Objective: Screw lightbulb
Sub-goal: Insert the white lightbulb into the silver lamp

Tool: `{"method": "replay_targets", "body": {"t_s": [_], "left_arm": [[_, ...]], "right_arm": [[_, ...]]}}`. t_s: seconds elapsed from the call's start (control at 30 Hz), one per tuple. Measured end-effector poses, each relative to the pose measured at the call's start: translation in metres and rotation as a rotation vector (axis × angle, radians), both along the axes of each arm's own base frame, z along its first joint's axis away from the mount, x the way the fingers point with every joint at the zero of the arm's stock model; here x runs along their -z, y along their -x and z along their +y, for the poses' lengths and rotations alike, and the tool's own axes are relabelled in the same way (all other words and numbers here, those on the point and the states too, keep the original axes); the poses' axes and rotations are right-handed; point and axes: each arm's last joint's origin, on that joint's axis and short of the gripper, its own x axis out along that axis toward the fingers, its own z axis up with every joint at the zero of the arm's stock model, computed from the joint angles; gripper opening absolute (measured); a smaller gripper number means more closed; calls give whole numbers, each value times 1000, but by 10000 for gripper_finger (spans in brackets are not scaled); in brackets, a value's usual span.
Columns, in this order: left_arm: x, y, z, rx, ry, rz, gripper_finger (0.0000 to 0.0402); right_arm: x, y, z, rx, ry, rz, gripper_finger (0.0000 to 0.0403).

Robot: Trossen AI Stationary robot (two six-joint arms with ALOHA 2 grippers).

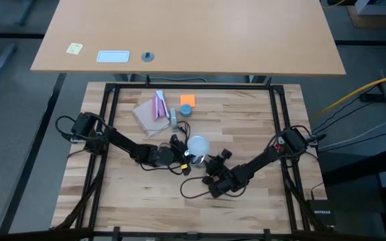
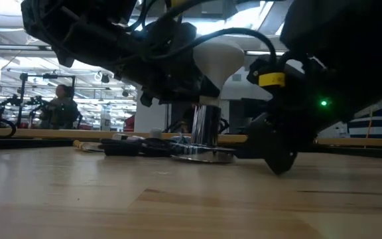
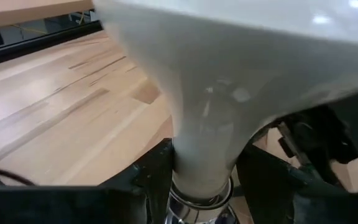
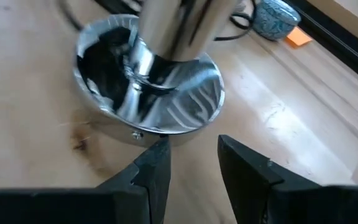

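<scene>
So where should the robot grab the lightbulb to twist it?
Probably the pale neck of the lightbulb, from the sides, just as the left end effector does. The bulb stands upright in the socket, and the neck is narrower than the globe.

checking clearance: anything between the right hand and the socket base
Nothing: in the right wrist view only bare wooden table lies between the open right hand and the silver socket base, where the lightbulb sits, held by the left hand.

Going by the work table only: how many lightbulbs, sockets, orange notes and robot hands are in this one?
lightbulb: 1
socket: 1
orange note: 1
hands: 2 (left hand, right hand)
Total: 5
</scene>
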Motion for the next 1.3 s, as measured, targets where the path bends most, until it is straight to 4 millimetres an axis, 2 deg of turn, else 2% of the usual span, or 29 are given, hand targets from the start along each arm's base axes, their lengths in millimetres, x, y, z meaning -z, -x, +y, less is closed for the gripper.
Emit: {"method": "replay_targets", "body": {"t_s": [0.23,0.5,0.63,0.87,0.97,1.07,1.3], "left_arm": [[-1,0,-2,36,26,-7,159],[0,0,-2,29,21,-1,159],[0,0,-2,28,19,0,159],[1,0,-1,19,13,3,159],[1,0,-1,18,11,3,159],[1,0,-1,18,11,3,159],[1,0,-1,19,9,3,159]], "right_arm": [[-1,-4,-11,31,45,10,138],[-2,-5,-12,26,60,21,138],[-9,-1,-5,-29,73,52,138],[-42,10,24,-141,19,-27,138],[-50,11,37,-179,-43,-113,138],[-53,6,47,-240,-179,-183,138],[-48,0,48,-210,-521,-246,138]]}}
